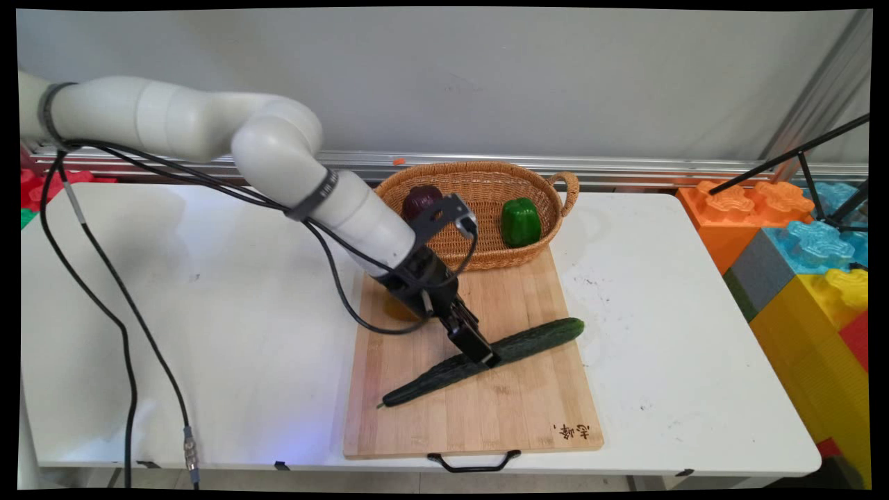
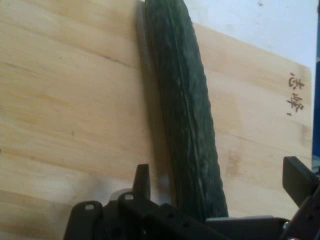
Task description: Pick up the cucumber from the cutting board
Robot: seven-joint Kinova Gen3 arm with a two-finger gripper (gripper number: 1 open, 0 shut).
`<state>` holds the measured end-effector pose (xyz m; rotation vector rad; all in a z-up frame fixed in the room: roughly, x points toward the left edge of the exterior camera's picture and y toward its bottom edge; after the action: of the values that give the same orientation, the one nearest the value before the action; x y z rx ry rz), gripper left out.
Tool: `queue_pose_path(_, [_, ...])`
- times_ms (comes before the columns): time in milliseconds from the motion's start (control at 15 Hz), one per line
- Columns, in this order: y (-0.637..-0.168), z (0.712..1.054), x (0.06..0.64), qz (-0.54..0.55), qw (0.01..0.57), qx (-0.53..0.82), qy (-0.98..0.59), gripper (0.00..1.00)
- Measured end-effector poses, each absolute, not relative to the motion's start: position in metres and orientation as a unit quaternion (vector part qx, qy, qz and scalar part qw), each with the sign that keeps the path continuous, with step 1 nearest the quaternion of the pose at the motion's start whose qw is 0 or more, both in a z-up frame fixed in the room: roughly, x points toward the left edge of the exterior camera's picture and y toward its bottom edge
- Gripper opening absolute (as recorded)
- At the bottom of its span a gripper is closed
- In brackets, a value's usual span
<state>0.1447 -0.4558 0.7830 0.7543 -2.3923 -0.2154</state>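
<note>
A long dark green cucumber lies slantwise on a wooden cutting board. My gripper is down at the cucumber's middle. In the hand view the cucumber runs up from between the two fingers of the gripper. The left finger stands close beside it and the right finger is well clear, so the gripper is open astride the cucumber. Something orange on the board is mostly hidden behind the hand.
A wicker basket behind the board holds a green pepper and a dark purple vegetable. Large coloured foam blocks and black tripod legs stand at the right. The board's black handle overhangs the table's front edge.
</note>
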Motion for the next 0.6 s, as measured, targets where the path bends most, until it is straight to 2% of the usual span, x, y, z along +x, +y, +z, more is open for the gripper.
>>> queue_pose_path(400, [-0.455, 0.762, 0.128, -0.076, 0.295, 0.283, -0.909, 1.0])
queue_pose_path(467, [-0.454, 0.76, 0.126, -0.075, 0.294, 0.282, -0.91, 0.0])
queue_pose_path(600, [-0.455, 0.757, 0.124, -0.073, 0.29, 0.28, -0.912, 0.0])
